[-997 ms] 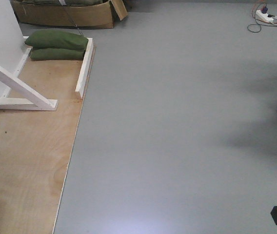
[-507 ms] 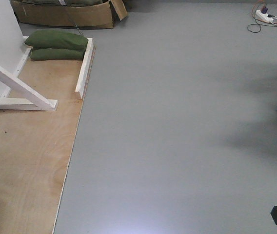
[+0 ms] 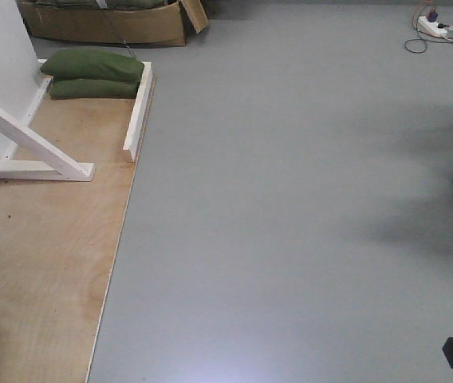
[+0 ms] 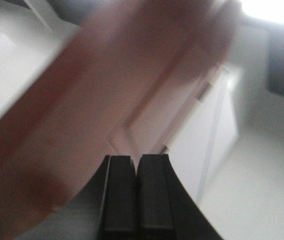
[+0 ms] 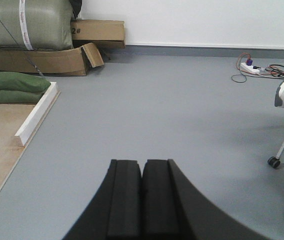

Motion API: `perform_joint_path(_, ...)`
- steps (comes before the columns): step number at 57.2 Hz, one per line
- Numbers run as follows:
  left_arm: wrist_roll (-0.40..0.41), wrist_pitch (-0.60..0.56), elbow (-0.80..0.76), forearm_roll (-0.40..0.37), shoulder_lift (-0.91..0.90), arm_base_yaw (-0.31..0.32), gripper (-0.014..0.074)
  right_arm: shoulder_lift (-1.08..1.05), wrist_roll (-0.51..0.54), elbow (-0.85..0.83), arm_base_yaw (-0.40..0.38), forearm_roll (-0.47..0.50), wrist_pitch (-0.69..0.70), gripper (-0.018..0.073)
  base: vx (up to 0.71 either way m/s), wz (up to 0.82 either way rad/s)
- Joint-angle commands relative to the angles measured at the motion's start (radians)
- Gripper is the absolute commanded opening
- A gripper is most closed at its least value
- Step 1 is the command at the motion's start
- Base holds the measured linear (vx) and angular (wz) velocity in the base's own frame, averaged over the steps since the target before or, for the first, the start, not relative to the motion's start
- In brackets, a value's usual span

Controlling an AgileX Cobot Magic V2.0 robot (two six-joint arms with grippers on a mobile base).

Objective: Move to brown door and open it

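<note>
left gripper point(image 4: 135, 192): jaws pressing together, empty, facing blurred brown door point(image 4: 97, 100)
right gripper point(image 5: 142, 200): jaws pressing together, empty, pointing over grey floor point(image 5: 172, 110)

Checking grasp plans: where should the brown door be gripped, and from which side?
No handle is discernible; the left wrist view is blurred. Probably pinch the brown door on its thin edge, side-on, the broad face offering no hold. The left end effector is shut: open first.
</note>
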State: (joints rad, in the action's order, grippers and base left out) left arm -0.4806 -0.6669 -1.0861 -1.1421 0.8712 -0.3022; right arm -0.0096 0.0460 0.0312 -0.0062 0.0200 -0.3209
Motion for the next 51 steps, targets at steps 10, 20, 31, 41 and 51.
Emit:
perform_joint_path(10,-0.140,-0.485,-0.191,-0.293,0.118,-0.034,-0.0003,-0.014,0.006,0.004,-0.001,-0.007,0.076,0.0000,0.00,0.00)
perform_joint_path(20,-0.146,-0.379,-0.274,-0.346,0.193,-0.128,-0.0003,-0.014,0.006,0.004,-0.001,-0.007,0.076,0.0000,0.00,0.00)
perform_joint_path(31,-0.152,-0.035,-0.300,-0.381,0.269,-0.298,-0.0003,-0.014,0.006,0.004,-0.001,-0.007,0.076,0.0000,0.00,0.00)
perform_joint_path(41,-0.152,0.152,-0.300,-0.432,0.309,-0.443,-0.0003,-0.014,0.006,0.004,-0.001,-0.007,0.076,0.0000,0.00,0.00)
perform_joint_path(51,-0.151,0.279,-0.300,-0.439,0.337,-0.555,-0.0003,-0.014,0.006,0.004,-0.001,-0.007,0.076,0.0000,0.00,0.00)
